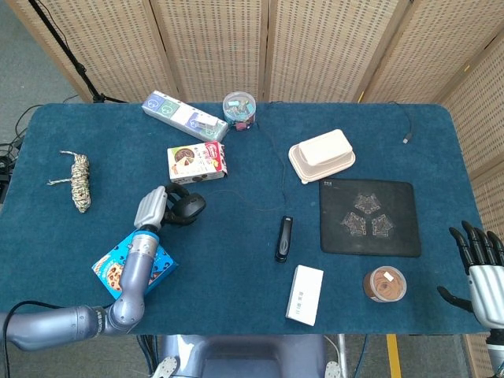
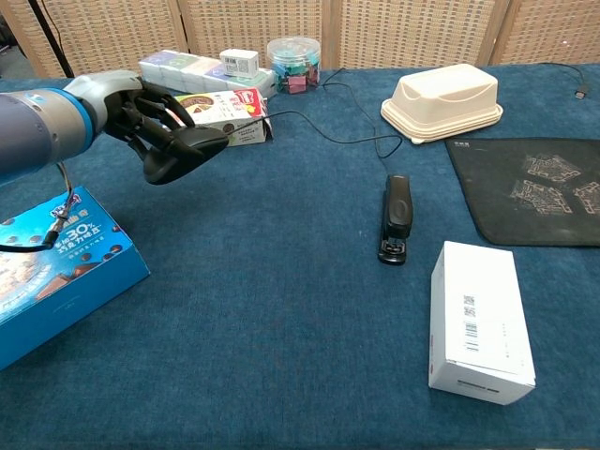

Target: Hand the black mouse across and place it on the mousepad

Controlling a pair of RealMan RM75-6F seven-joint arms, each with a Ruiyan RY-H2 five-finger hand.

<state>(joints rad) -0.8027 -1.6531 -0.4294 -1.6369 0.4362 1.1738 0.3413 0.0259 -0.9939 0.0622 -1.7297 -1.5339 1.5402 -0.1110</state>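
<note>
Your left hand (image 1: pixel 154 208) grasps the black mouse (image 1: pixel 189 206) with its fingers (image 2: pixel 141 111) wrapped over it. The chest view shows you that the mouse is lifted off the worktop (image 1: pixel 236 260), with its thin cable (image 2: pixel 323 122) running away toward 1 o'clock; the head view does not make this height clear. At 9 o'clock from the mouse, only the head view shows a bundle of rope (image 1: pixel 79 182). Below your left hand lies a blue snack box (image 2: pixel 47 272); in the chest view you can read "30" on it. At 12 o'clock from the mouse stands a white box with biscuit pictures (image 1: pixel 197 162), its writing too small to read. Behind it are a long pack of small boxes (image 1: pixel 184 116) and a clear jar of coloured clips (image 1: pixel 239 109). Toward the middle lie a black stapler (image 2: pixel 397 217) and a white carton (image 2: pixel 480 319), with a barcode seen in the chest view. A cream lidded container (image 1: pixel 321 156) sits at 11 o'clock from the mousepad (image 1: pixel 368 217). The mousepad is well apart from the mouse, at 3 o'clock. Only the head view shows the small round tub (image 1: pixel 385 284) and your right hand (image 1: pixel 482 264), fingers spread and holding nothing. The worktop has a dark blue cloth; woven screens (image 1: pixel 315 47) stand behind.
</note>
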